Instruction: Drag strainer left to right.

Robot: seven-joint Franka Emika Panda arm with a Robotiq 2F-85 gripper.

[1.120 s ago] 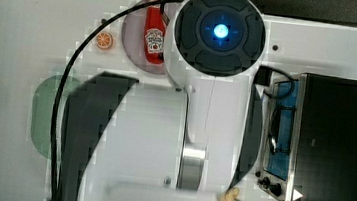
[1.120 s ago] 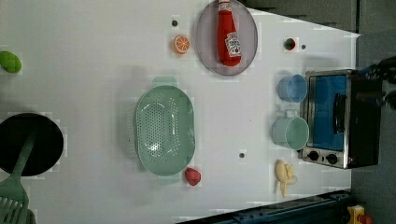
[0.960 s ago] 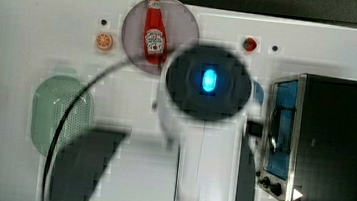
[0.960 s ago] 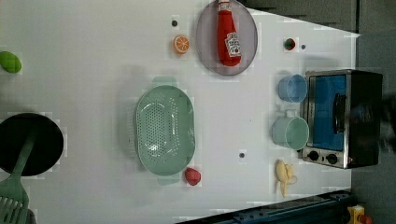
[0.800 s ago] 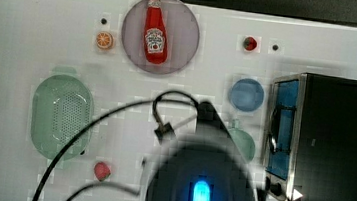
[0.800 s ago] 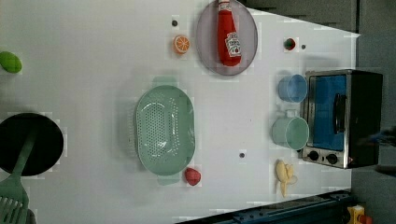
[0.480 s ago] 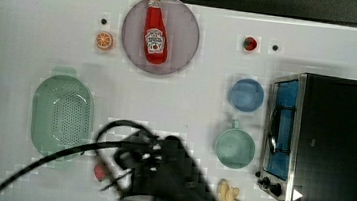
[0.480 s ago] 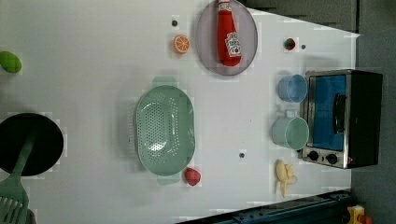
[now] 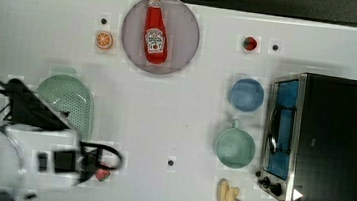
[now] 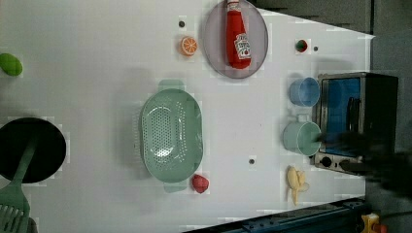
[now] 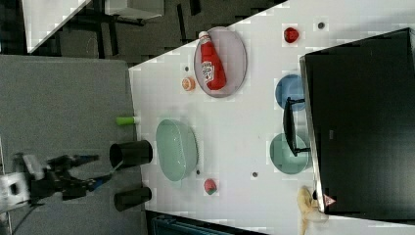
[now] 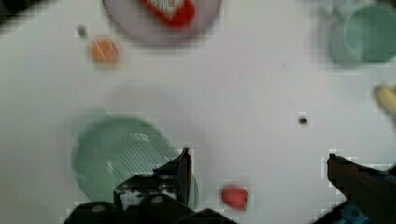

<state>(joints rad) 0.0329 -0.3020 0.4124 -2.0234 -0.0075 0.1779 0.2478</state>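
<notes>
The strainer (image 10: 171,133), a pale mint-green oval colander dotted with small holes, lies flat on the white table at the left view's centre-left. In the top view the arm (image 9: 9,163) covers the lower left part of the strainer (image 9: 71,102). My gripper (image 12: 257,156) hangs well above the table, open wide, with nothing between its fingers. In the wrist view one finger (image 12: 183,170) overlaps the edge of the strainer (image 12: 116,154). In the right view the gripper (image 11: 98,169) appears left of the strainer (image 11: 176,149), apart from it.
A red fruit (image 10: 199,183) lies by the strainer's end. A ketchup bottle (image 9: 155,30) lies on a grey plate (image 9: 183,35), next to an orange slice (image 9: 105,39). A blue bowl (image 9: 246,94), teal cup (image 9: 234,147), toaster oven (image 9: 323,141), banana (image 9: 229,199) and black pan (image 10: 29,150) are also on the table.
The arm swung from over the table's middle to the top view's lower left. The gripper's fingers opened wider. The strainer has stayed in place.
</notes>
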